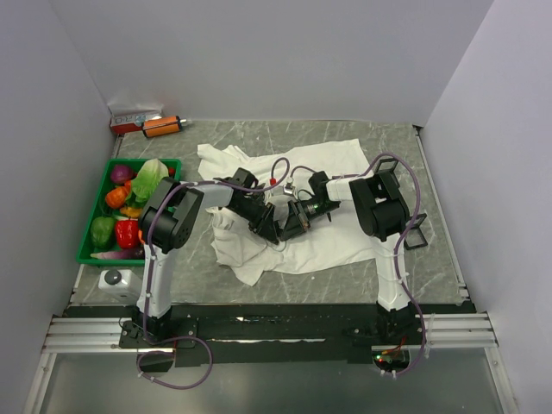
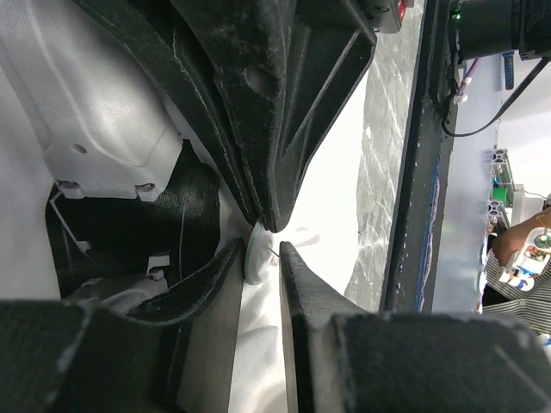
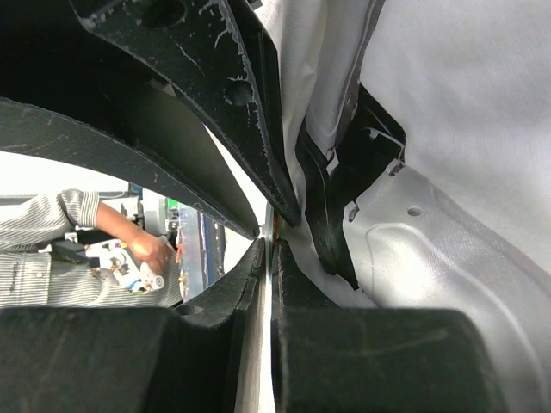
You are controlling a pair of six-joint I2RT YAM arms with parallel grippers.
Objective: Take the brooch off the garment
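One garment (image 1: 328,246), one green tray (image 1: 86,252), two arms.

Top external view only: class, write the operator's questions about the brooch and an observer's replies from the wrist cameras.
Operator: The tools hide the brooch from me. Where is it?
Observer: Left wrist view shows the brooch in the gap between the left tool's fingers, over the white garment.
Operator: Is the right tool closed?
Observer: Right wrist view shows the right tool pressed nearly shut, with only a thin sliver between its fingers.
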